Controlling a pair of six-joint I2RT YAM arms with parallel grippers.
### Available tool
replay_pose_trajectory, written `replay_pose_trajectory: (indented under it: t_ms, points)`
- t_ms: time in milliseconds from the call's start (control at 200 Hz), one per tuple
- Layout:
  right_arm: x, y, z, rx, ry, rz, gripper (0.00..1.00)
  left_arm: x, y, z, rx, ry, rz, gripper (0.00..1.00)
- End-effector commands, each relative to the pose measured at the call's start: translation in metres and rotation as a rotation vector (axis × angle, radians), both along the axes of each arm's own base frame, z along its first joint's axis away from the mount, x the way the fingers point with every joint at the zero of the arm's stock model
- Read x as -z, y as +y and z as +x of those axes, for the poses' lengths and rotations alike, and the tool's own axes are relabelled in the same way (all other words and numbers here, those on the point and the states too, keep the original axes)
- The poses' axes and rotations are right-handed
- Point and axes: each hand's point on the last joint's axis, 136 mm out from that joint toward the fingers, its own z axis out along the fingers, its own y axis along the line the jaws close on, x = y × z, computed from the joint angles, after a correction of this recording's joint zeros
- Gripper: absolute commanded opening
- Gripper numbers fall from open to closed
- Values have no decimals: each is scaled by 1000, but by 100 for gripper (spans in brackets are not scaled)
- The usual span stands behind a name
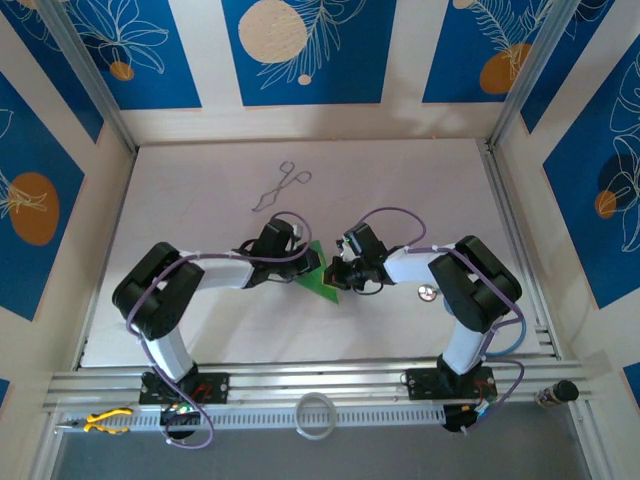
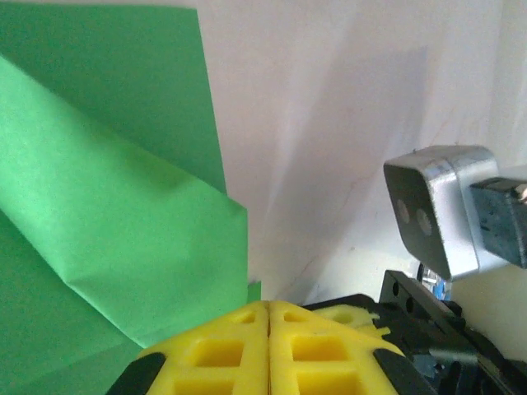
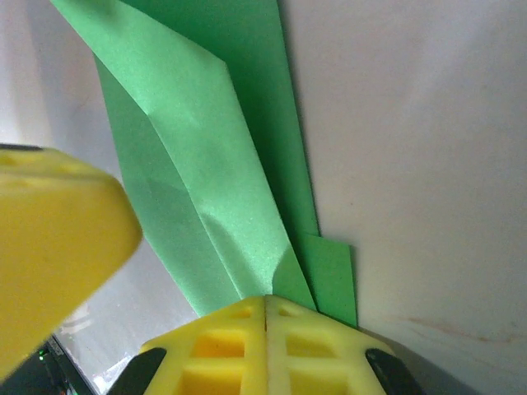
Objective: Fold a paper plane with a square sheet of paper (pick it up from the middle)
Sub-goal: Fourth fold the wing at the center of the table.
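Right now we see both arms bent inward so that their grippers meet near the middle of the table [image 1: 420, 180]. The paper [image 1: 322, 278] lies between them as a creased green triangle.

Our left gripper [image 2: 268, 317] has its yellow pads pressed flat together, with no gap at the seam. Its tips sit at the paper's edge, and a small green corner shows just above them. We cannot tell whether any paper is nipped between the pads or merely lies beneath them.

Our right gripper [image 3: 266, 306] is likewise closed. A raised flap of the paper narrows straight into its tips, so it is pinching that flap. The flap curls up off the lower layer, which lies flat on the table.

From the right wrist, a blurred yellow finger [image 3: 58, 239] of the left gripper looms close on the left.

Forceps [image 1: 281, 188] lie farther back on the table, well apart from the paper. A small round item [image 1: 428, 292] sits beside the right arm.
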Motion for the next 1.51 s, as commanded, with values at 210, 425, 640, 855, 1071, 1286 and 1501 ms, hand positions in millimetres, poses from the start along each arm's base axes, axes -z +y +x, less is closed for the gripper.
replay_pose_trajectory:
  t_ms: [210, 425, 640, 855, 1071, 1286, 1501]
  points:
    - [29, -26, -25, 19, 116, -98, 0, 20, -9, -18, 84, 85, 9, 7]
    - [33, -28, -29, 18, 127, -108, 0, 39, 6, -17, 36, 113, 110, 7]
    - [39, -35, -34, 15, 144, -144, 0, 50, 25, -10, -8, 120, 183, 6]
    - [42, -40, -38, 4, 150, -163, 0, 43, 28, 8, -27, 94, 173, 6]
    - [43, -40, -40, -6, 153, -167, 0, 42, 35, 28, -48, 77, 154, 7]
    - [43, -39, -41, -15, 156, -165, 0, 45, 54, 45, -73, 76, 167, 7]
    - [43, -38, -41, -23, 158, -163, 0, 47, 74, 61, -96, 77, 184, 7]
